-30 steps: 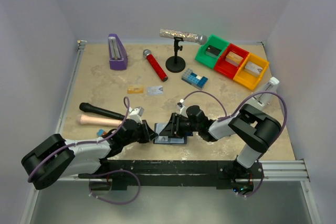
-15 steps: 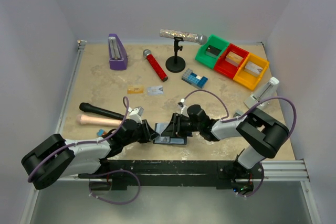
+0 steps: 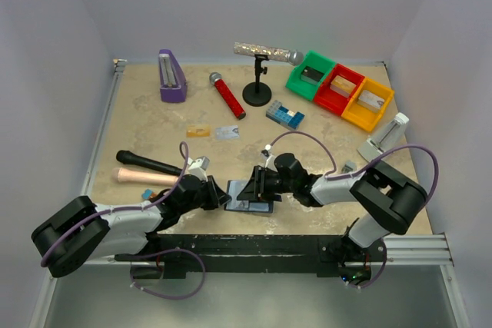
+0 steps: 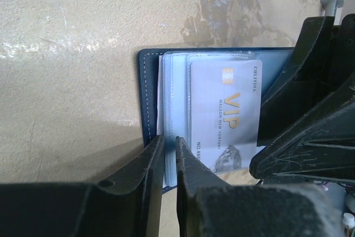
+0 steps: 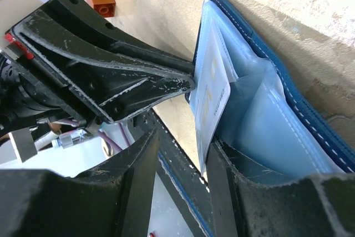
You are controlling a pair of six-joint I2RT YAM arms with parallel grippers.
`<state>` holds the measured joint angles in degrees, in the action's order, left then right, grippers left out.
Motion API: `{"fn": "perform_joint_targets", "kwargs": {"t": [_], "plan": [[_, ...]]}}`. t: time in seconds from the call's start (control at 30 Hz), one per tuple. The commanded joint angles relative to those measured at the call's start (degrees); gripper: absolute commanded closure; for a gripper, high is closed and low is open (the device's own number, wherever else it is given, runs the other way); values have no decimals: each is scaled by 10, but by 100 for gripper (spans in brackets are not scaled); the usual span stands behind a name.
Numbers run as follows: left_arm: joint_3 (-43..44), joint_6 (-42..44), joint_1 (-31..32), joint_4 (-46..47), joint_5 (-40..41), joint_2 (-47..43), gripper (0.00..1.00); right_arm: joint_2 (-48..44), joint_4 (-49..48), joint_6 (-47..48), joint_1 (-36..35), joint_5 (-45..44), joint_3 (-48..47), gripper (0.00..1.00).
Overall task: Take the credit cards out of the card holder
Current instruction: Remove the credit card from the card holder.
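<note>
On the beige mottled worktop [image 3: 154, 113], the flat dark-blue bifold card holder [image 3: 254, 205] lies open at the near edge, between both arms. The left end effector [image 4: 168, 140] is pinched almost closed on its pale pocket edge, pinning it. The right end effector [image 5: 183, 156] has its jaws apart, straddling the silver-grey VIP card [image 4: 224, 109] in its pocket. To my eye a card is about to be pulled; next it must clamp and slide it out.

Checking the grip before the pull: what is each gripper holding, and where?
The left gripper pinches the card holder's pale pocket edge; the right gripper straddles the VIP card's edge, grip unclear.
</note>
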<state>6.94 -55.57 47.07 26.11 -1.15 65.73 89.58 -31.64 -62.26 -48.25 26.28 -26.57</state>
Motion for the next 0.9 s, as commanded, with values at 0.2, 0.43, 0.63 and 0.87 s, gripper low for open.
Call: {"fn": "perform_joint_targets", "kwargs": {"t": [0.2,0.43,0.63,0.87], "plan": [[-23,3,6,-48,25,19,100,-36,2,13,-2,-14,-1,58],[-28,0,6,-42,28,26,100,-51,23,18,-2,-21,3,59],[-32,-1,5,-41,31,26,100,-63,37,22,-1,-31,11,60],[-35,-2,5,-42,33,25,100,-73,42,23,3,-37,19,61]]}}
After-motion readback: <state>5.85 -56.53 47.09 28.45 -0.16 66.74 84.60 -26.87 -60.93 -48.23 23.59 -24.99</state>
